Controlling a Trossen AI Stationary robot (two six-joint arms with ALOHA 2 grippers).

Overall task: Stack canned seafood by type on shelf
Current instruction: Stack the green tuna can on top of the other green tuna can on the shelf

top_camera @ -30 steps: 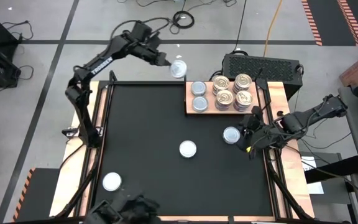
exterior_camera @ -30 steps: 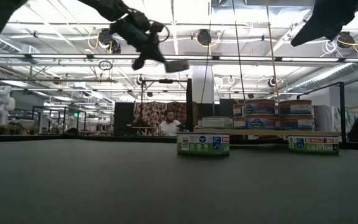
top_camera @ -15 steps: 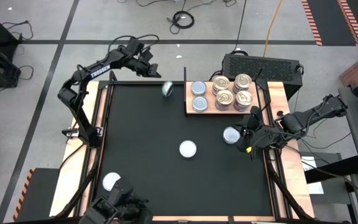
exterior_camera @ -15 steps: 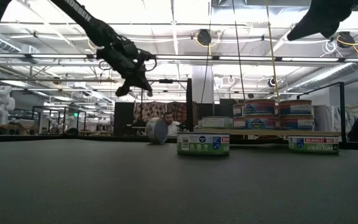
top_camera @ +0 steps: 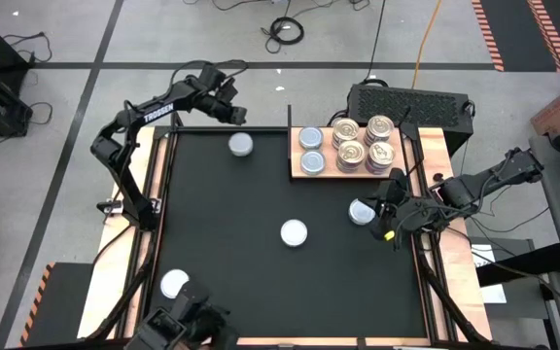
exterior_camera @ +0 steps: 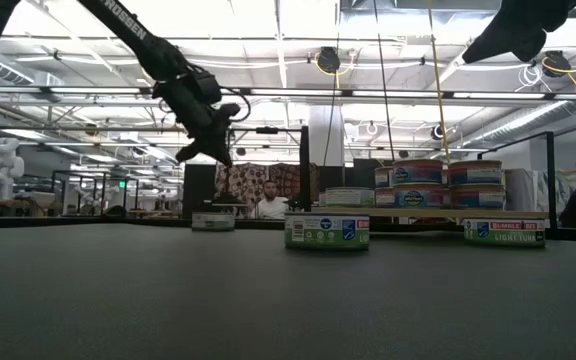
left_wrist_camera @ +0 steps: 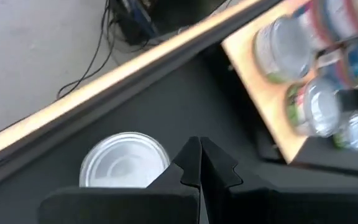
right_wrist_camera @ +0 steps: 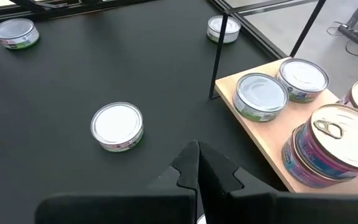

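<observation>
A silver-topped can lies flat on the black mat near its far edge, also seen in the left wrist view. My left gripper hangs shut above it, slanting down, touching nothing. The wooden shelf at the far right carries two silver-topped cans and stacks of gold-topped cans. More cans rest on the mat at the middle, the right and the near left. My right gripper is shut, held high by the right-hand can.
An upright thin post stands at the shelf's far-left corner. A black box sits beyond the shelf. The mat has raised rails along its left and right sides. A person shows far off in the room.
My left gripper has moved down and toward the table's left, away from the shelf. The silver-topped can that was at its fingertips beyond the far edge has dropped onto the mat, stood on edge half a second ago, and now lies flat farther left.
</observation>
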